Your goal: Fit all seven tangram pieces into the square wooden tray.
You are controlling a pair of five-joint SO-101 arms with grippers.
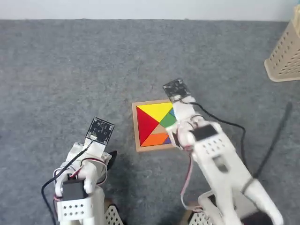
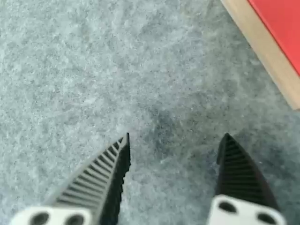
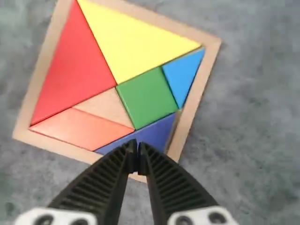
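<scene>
A grey, felt-like counter (image 1: 70, 70) seen from above, with a strip of pale wall (image 1: 140, 9) along its far edge.

Toward the near left corner, the left arm (image 1: 77, 197) hangs over bare felt. The left gripper (image 2: 173, 154) is released: its ridged black fingers (image 2: 112, 173) stand wide apart with nothing between them, near the tray's left side but not touching it.

About midway between the counter's left and right edges lies the square wooden tray (image 1: 135, 131), flat and turned only slightly off the counter's edges. Being square, it has no long axis. All seven pieces sit inside it.
- The red triangle (image 3: 70, 70) has its long side against the tray's left side.
- The yellow triangle (image 3: 131, 42) has its long side against the far side. The points of the red and yellow triangles meet at the middle.
- The orange parallelogram (image 3: 79, 129) stretches along the near side.
- A small tan triangle (image 3: 105, 108) lies above the orange parallelogram.
- The green square (image 3: 145, 96) lies right of centre.
- A light blue triangle (image 3: 180, 77) lies against the right side.
- A dark blue triangle (image 3: 150, 133) fills the near right corner.

The right arm (image 1: 215, 150) stretches over the tray's right side. The right gripper (image 3: 137, 150) is clenched, its fingers (image 3: 108, 183) pressed together on nothing, tips over the dark blue triangle.

At the far right corner stands a beige perforated basket (image 1: 286, 51).
</scene>
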